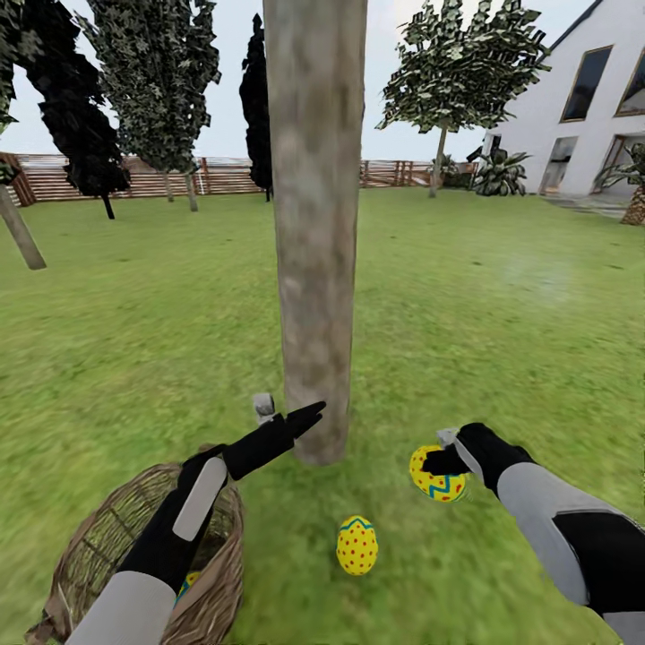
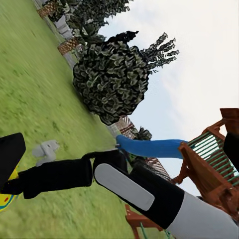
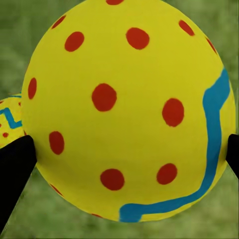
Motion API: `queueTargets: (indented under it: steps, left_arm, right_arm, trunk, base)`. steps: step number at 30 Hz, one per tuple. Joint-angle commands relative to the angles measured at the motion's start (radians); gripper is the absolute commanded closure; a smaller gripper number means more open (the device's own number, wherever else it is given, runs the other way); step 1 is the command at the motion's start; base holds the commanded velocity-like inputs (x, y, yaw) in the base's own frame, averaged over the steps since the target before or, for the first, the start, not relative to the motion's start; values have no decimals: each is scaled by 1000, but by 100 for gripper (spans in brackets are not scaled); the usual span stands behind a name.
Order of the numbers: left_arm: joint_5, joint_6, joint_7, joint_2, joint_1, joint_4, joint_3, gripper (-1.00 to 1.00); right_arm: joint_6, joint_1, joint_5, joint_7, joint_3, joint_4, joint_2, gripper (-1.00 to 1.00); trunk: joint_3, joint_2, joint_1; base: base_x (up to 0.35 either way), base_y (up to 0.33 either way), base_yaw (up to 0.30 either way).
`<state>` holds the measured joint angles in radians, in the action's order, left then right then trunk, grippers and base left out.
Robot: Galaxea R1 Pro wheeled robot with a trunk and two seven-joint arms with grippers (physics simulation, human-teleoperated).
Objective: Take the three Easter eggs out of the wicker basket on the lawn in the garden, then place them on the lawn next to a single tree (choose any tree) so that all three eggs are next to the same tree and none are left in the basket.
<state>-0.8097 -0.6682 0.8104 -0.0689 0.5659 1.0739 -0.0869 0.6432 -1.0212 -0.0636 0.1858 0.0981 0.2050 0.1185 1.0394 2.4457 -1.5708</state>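
The right gripper is clamped on 1 egg, held low over the lawn just right of the tree; in the right wrist view both fingers press that egg's sides. A 2nd egg lies on the grass near the trunk. A 3rd shows in the basket, near left. The left gripper holds nothing in front of the trunk; I cannot tell how far it is open.

lawn: carries my tree trunk, wicker basket, one egg near the trunk.
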Motion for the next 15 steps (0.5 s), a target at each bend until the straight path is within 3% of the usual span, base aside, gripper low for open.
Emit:
queueTargets:
  steps: [1,4,6,9,11,15]
  left_arm:
    - [-6,-7,0,0,0,0,0,-100]
    - [-6,-7,-1,-1,0,0,-9,-100]
    - [-7,-6,-1,-5,0,0,-33,-100]
    - [-8,-6,-1,-6,1,0,-41,-100]
    - [-8,-7,0,-6,0,0,-42,-100]
    - [-8,-7,0,-6,0,0,-42,-100]
  right_arm:
    - [-61,21,-10,3,9,2,-21,100]
    - [-189,64,-7,-65,9,3,-43,100]
    - [-268,79,-5,-78,8,3,-51,100]
    - [-322,99,-4,-98,9,2,-57,100]
    - [-408,110,-3,-110,9,-4,-58,100]
    - [-433,115,-4,-114,9,-19,-59,100]
  trunk:
    - [2,0,0]
    - [7,0,0]
    - [10,0,0]
    - [15,0,0]
    - [18,0,0]
    - [25,0,0]
  base:
    - [0,-18,-8]
    - [0,-4,-2]
    - [0,0,0]
    - [0,0,0]
    - [0,0,0]
    - [0,0,0]
